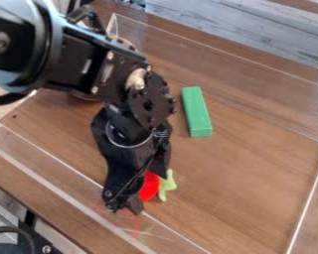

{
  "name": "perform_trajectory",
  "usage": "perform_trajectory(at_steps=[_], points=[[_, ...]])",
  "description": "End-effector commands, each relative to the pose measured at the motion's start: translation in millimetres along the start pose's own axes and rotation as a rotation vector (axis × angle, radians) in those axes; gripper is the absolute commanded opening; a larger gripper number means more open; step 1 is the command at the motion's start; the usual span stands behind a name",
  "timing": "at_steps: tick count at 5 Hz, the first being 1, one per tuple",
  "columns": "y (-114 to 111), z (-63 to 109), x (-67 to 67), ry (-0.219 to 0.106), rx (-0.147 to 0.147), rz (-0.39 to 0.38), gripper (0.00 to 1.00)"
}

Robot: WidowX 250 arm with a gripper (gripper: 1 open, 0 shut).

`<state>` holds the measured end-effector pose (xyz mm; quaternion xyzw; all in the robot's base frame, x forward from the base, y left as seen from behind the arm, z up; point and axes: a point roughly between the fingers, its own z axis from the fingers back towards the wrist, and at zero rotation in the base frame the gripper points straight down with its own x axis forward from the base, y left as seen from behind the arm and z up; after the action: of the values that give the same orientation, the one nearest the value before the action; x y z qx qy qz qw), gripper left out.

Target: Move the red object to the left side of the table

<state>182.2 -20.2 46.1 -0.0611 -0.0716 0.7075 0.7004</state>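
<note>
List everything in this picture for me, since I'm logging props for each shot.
Toy fruit: one, red with a light green stem piece, near the clear wall, partly hidden by the claw
Block: one, green, lying beyond the fruit
Table: one, brown wood grain, beneath both
Low walls: clear, along the table's edges
Round wooden item: one, tan, mostly hidden behind the arm
Robot arm: one, black, from upper left
Claw: one, black, at the fruit
</note>
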Motion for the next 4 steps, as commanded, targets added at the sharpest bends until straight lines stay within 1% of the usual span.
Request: perform_trajectory(at_steps=[1, 2, 3, 4], points=[[-8, 5.2, 0.8, -0.017, -0.026, -0.015, 1.0], [-15, 10.7, 3.4, 0.002, -0.026, -0.077, 0.0], [-28, 35.7, 8.3, 0.068, -0.032, -0.164, 0.0], [-51, 66.8, 33.8, 0.123, -0.053, -0.076, 0.0]])
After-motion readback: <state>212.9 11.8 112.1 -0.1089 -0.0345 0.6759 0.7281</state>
